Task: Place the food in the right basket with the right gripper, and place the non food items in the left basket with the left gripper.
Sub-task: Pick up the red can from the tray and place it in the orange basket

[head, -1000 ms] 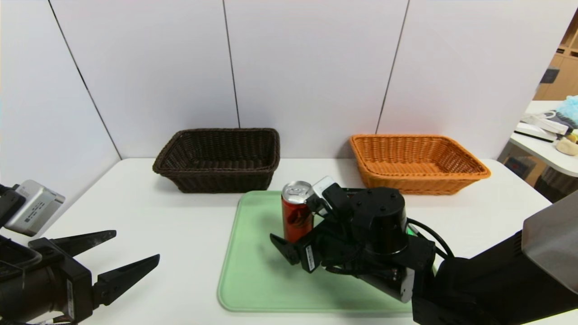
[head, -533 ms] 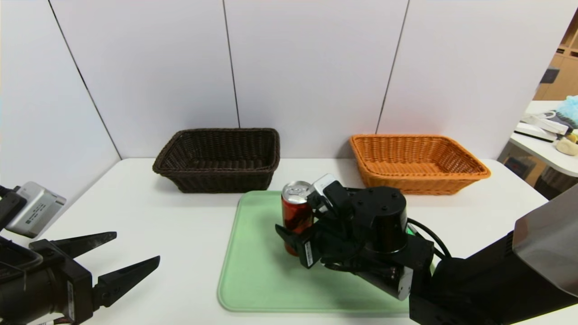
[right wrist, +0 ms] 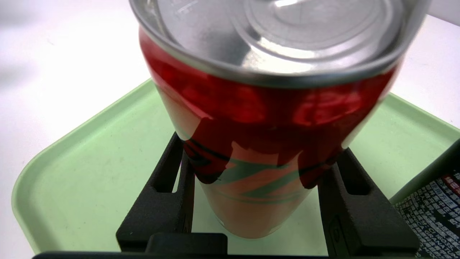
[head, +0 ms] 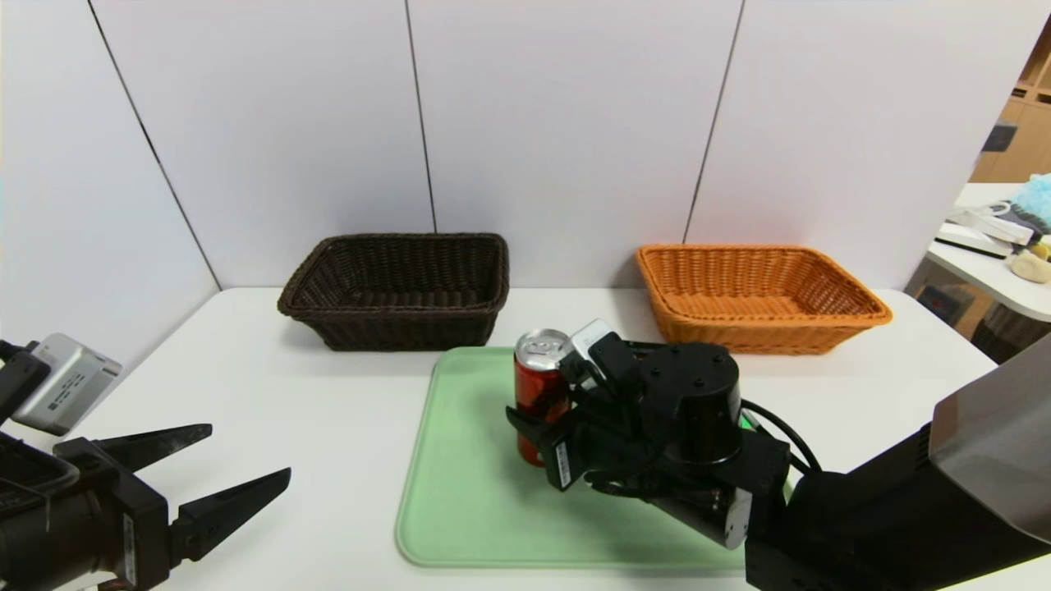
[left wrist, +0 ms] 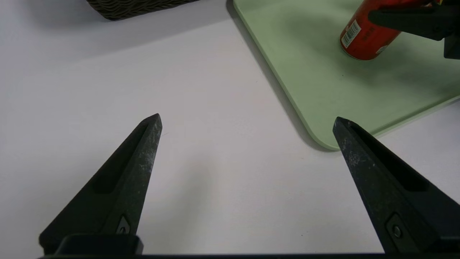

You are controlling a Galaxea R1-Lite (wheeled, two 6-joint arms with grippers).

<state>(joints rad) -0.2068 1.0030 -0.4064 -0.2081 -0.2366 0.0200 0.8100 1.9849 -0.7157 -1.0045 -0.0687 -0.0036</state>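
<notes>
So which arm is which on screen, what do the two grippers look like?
Left gripper: matte black, two long pointed fingers, a small silver camera box beside the wrist. Right gripper: also black, blockier fingers, a round black wrist housing, white label stickers, a looping black cable, and a grey shell on the forearm.

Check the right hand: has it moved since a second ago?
No. The right hand has stayed in place, only closing around the can.
</notes>
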